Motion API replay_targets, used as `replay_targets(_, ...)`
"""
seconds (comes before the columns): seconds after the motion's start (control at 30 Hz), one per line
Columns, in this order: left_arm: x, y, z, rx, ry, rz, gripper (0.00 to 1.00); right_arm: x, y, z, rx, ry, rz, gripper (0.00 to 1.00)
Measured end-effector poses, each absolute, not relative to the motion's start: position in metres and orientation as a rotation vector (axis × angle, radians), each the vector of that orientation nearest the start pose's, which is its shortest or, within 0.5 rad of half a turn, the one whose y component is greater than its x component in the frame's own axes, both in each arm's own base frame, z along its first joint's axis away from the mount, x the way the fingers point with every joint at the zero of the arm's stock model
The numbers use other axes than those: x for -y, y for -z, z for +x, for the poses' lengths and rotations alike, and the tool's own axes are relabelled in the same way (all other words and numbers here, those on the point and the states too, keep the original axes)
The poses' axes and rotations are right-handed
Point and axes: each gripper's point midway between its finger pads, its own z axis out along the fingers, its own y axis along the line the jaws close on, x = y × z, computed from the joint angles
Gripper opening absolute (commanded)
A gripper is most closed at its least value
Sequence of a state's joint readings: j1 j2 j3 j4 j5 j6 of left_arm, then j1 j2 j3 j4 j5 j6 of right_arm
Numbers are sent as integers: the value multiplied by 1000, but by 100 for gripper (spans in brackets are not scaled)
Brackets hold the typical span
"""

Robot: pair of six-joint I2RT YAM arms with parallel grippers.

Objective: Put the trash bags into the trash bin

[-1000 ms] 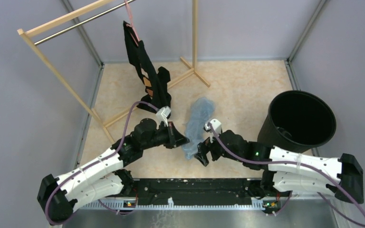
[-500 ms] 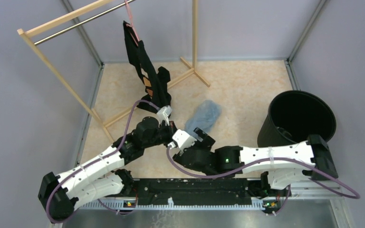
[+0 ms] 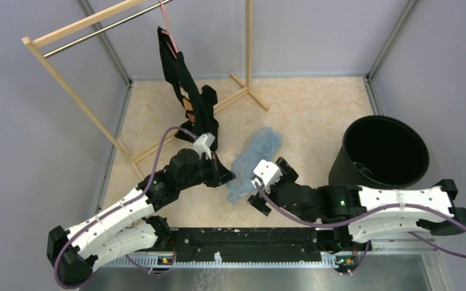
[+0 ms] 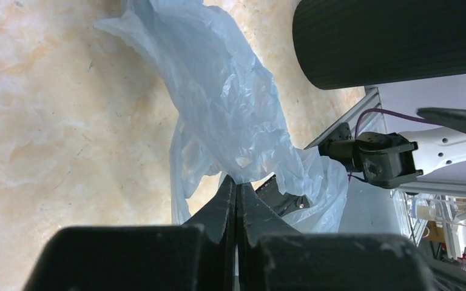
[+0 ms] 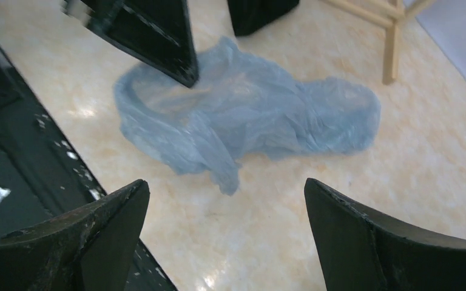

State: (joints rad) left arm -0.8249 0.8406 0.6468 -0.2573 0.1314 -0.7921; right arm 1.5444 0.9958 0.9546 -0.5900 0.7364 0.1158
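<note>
Now the right gripper [image 5: 224,185] has been spread wide and raised above the trash bag [image 3: 255,159], clamped at centre frame by the left gripper [image 4: 236,185]; regrasping is implied.

Left gripper [image 4: 236,182] closed, right gripper [image 5: 224,185] splayed wide.

The top view looks down from high behind the arms over the whole tabletop [image 3: 315,103]. Both wrist views sit low and close, the left facing right, seemingly rolled sideways; all share the trash bags [image 3: 252,162].
</note>
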Motion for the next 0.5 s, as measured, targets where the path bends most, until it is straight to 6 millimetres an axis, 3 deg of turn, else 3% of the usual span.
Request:
replay_targets(0.1, 258, -194, 168, -2205, 1104, 133, 0, -276, -250, 113, -1685, -366, -1029, 99)
replay_targets(0.23, 260, -198, 169, -2200, 1109, 134, 0, -305, -257, 104, -1615, -453, -1076, 99)
replay_targets(0.4, 261, -199, 168, -2211, 1110, 139, 0, -343, -224, 111, -1627, -334, -1153, 98)
replay_targets(0.5, 260, -198, 168, -2218, 1107, 139, 0, -349, -203, 124, -1645, -177, -1162, 82)
